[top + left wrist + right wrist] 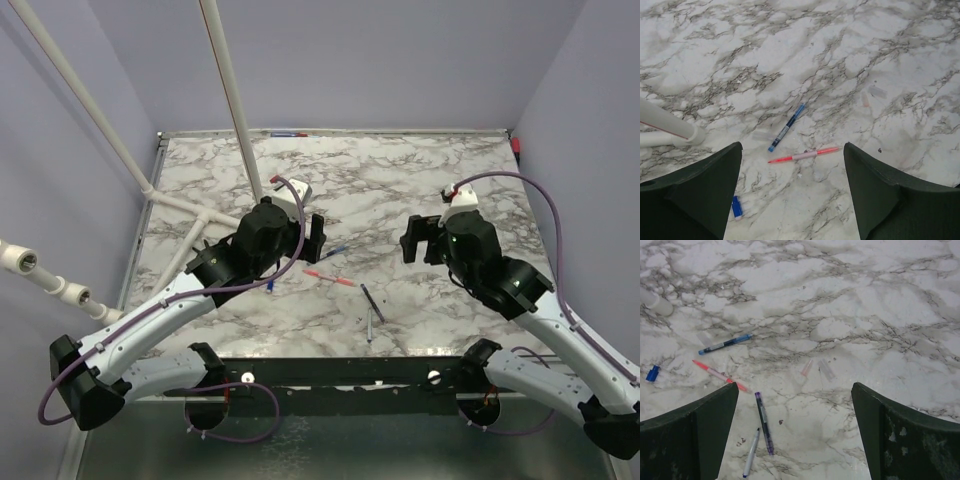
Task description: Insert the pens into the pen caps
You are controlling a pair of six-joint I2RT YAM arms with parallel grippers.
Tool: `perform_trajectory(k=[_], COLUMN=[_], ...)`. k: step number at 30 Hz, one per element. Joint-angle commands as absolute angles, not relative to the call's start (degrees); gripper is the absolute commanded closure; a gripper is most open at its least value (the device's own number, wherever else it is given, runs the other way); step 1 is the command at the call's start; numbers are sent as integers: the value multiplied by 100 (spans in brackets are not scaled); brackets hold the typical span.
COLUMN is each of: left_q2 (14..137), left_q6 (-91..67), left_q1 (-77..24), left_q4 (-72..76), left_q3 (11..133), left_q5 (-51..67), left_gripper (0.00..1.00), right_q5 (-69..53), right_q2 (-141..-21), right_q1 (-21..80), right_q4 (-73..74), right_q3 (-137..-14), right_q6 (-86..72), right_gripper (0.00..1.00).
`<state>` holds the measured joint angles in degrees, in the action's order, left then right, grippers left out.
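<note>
Several thin pens lie loose on the marble table (400,170) between my grippers. The blue pen (335,250) (787,127) (724,344) lies farthest back. The red pen (330,277) (805,155) (720,376) is just in front of it. A dark purple-black pen (372,300) (764,430) and a whitish pen (370,328) (751,452) lie nearer. A blue cap (270,287) (737,207) (652,373) lies at the left. A pinkish cap (806,368) and a clear cap (826,369) lie side by side. My left gripper (315,235) (792,200) and right gripper (412,240) (795,440) are open, empty, above the table.
Long white pipes (230,90) slant across the back left, with a joint (190,205) resting on the table and one end in the left wrist view (670,130). Purple walls close in the table. A small red-and-blue item (290,133) lies at the far edge.
</note>
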<state>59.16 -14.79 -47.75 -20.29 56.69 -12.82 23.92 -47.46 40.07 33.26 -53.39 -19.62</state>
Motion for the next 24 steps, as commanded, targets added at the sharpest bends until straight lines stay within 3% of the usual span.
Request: perform_trajectory(k=[1,24], left_q2=[5919,5792], left_q6=[-1574,-1576], left_q1=[-4791,-4783], left_q4=[-2173,-2118], left_q3=[5450,5178], left_q5=[-1786,-2084], left_gripper=[17,17], right_q5=[1999,467], right_q2=[-4999,-6279], right_q1=[4032,4296], right_q4=[3934,3371], right_q3=[-5462,-4691], right_q6=[-1791,-2436], right_gripper=[0,37])
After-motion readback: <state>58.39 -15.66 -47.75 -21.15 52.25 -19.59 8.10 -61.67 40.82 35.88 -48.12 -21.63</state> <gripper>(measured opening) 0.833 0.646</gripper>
